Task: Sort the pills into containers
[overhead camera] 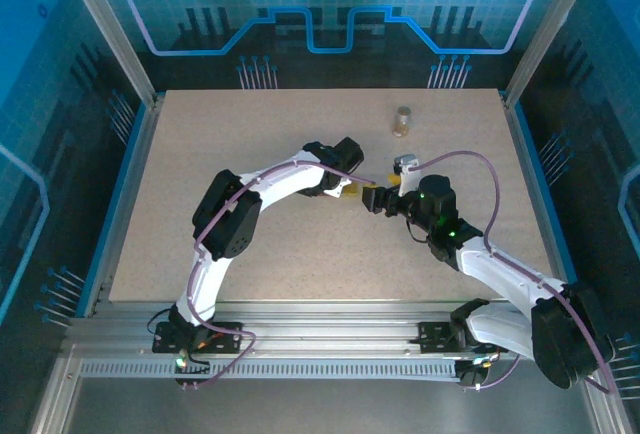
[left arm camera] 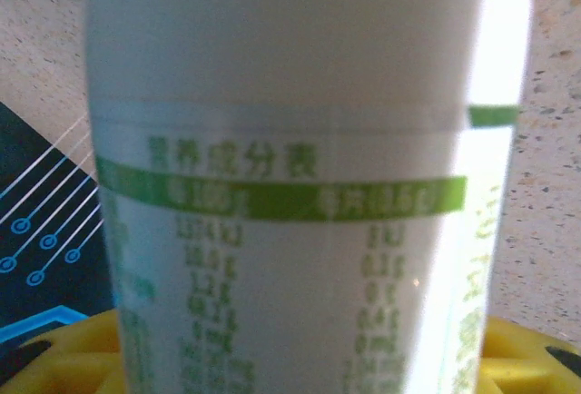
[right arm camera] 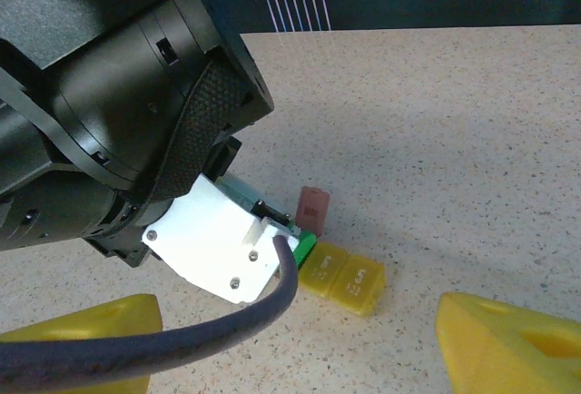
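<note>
Left hand (left arm camera: 300,358) was clamped on white bottle (left arm camera: 300,140). Right hand (right arm camera: 295,339) hung wide open, empty, over counter (right arm camera: 454,122) near yellow container (right arm camera: 343,276) and red-brown container (right arm camera: 313,205).

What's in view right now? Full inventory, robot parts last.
white bottle: 1, white with green label print, between the left gripper's fingers
yellow container: 1, yellow, two joined square halves, on the table ahead of the right gripper
red-brown container: 1, dark red-brown, on the table just beyond the yellow container
small jar: 1, brownish with a pale lid, upright near the table's far edge
table: 1, speckled beige
left gripper: 1, yellow fingers, shut on the white bottle
right gripper: 1, yellow fingers, open, empty
</note>
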{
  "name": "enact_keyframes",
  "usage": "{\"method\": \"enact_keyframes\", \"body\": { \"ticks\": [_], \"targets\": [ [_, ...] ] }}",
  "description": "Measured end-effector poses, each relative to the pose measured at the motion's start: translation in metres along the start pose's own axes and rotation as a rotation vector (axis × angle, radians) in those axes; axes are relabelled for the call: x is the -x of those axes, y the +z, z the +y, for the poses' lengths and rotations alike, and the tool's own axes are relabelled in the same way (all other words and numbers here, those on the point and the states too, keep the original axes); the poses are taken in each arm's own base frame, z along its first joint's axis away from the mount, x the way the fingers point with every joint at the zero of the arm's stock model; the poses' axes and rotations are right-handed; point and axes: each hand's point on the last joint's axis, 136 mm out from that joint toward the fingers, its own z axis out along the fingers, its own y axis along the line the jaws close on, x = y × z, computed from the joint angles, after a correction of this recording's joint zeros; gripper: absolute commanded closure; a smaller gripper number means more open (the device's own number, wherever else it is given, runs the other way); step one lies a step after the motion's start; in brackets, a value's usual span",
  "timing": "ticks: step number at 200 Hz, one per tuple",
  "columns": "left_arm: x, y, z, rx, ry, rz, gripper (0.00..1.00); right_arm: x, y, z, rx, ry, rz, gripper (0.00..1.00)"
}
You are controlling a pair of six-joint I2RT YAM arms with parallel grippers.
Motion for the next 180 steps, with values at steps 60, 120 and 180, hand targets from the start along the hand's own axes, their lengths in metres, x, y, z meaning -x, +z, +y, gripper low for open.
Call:
{"method": "enact_keyframes", "body": {
  "ticks": [60,120,180],
  "targets": [
    [0.002,0.001,0.008,0.052,0.028,0.018,0.95,0.0,0.0,0.0,0.0,0.003,0.0,0.2],
    [0.002,0.003,0.005,0.034,-0.009,0.007,0.95,0.0,0.0,-0.001,0.0,0.005,0.0,0.2],
    [-0.001,0.009,-0.003,-0.031,-0.111,-0.026,0.94,0.002,0.0,-0.001,0.001,0.007,-0.007,0.2]
  ]
}}
